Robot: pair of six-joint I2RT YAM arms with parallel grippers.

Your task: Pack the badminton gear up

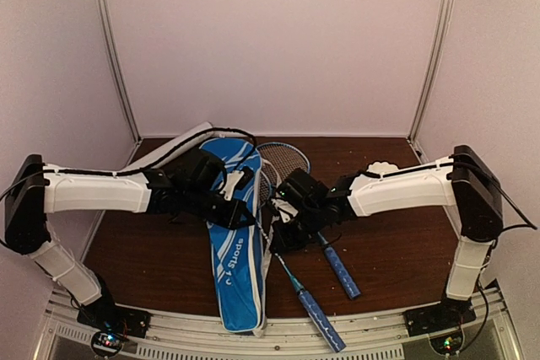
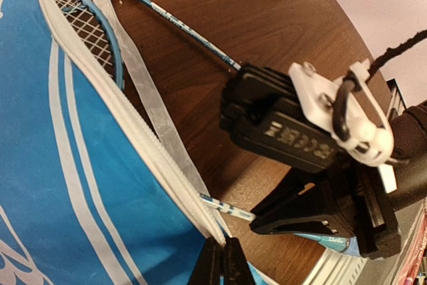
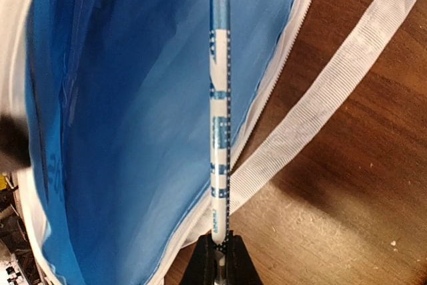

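white-shelled arms [image 1: 97, 193], black joints, black cables [image 1: 221, 131] running along them (white wrist bracket [image 2: 347, 115]).

You have one legible item: "sports", white lettering on the blue racket bag [image 1: 237, 271]. Print on the racket shaft [image 3: 219, 131] is unreadable.

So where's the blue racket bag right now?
In the top view the blue racket bag lies left of centre on the table, lengthwise from near edge toward the back, rackets just to its right; the left gripper pinches its zipper edge.
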